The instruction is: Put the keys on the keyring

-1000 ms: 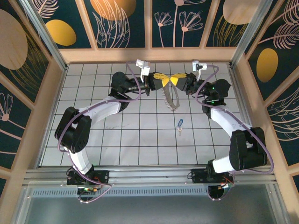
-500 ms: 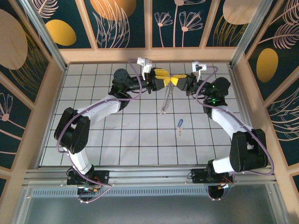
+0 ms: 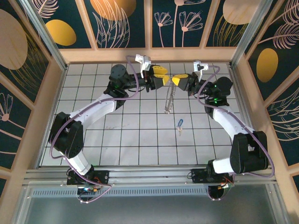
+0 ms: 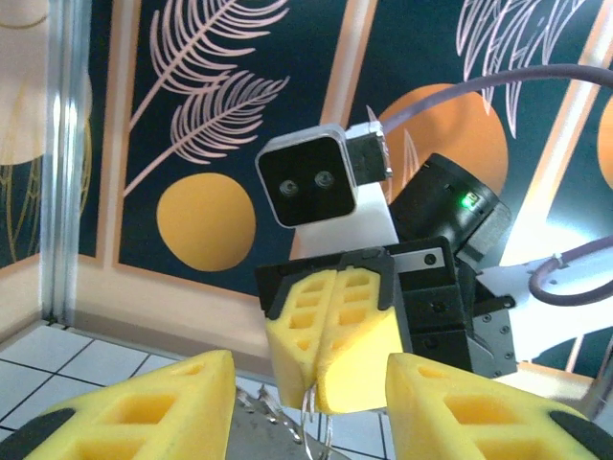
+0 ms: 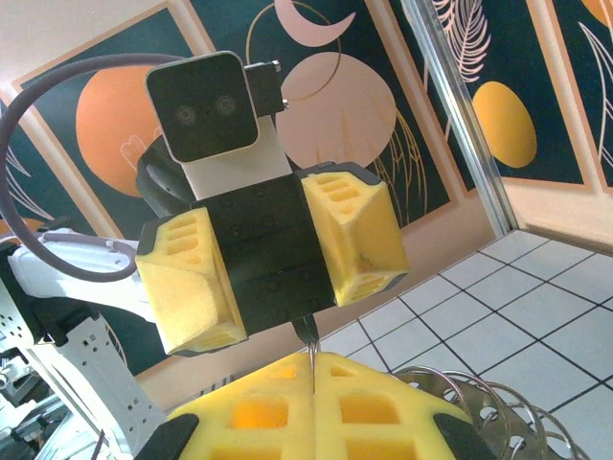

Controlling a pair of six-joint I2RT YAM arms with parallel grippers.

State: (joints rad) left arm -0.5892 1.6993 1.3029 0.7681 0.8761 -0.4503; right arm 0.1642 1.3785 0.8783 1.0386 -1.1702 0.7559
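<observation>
The keyring (image 3: pixel 168 100), a grey flat strip threaded with wire rings, hangs down over the white tiles from my right gripper (image 3: pixel 176 80), which is shut on its top end. My left gripper (image 3: pixel 161 75) faces it from the left, open, a small gap away from the keyring. The blue-headed key (image 3: pixel 180 123) lies flat on a tile below the keyring, apart from both grippers. In the right wrist view my right gripper (image 5: pixel 314 379) pinches a thin wire, and wire rings (image 5: pixel 479 407) bunch beside it. In the left wrist view the yellow pads (image 4: pixel 144 412) stand wide apart.
Wooden walls (image 3: pixel 51 98) with dark floral panels close in the tiled floor (image 3: pixel 131 140) on three sides. A metal rail (image 3: pixel 149 175) runs along the near edge by the arm bases. Both arms reach to the far middle.
My left gripper has opened and let go of the keyring. The keyring, earlier draped between both grippers, now hangs from the right one alone.
</observation>
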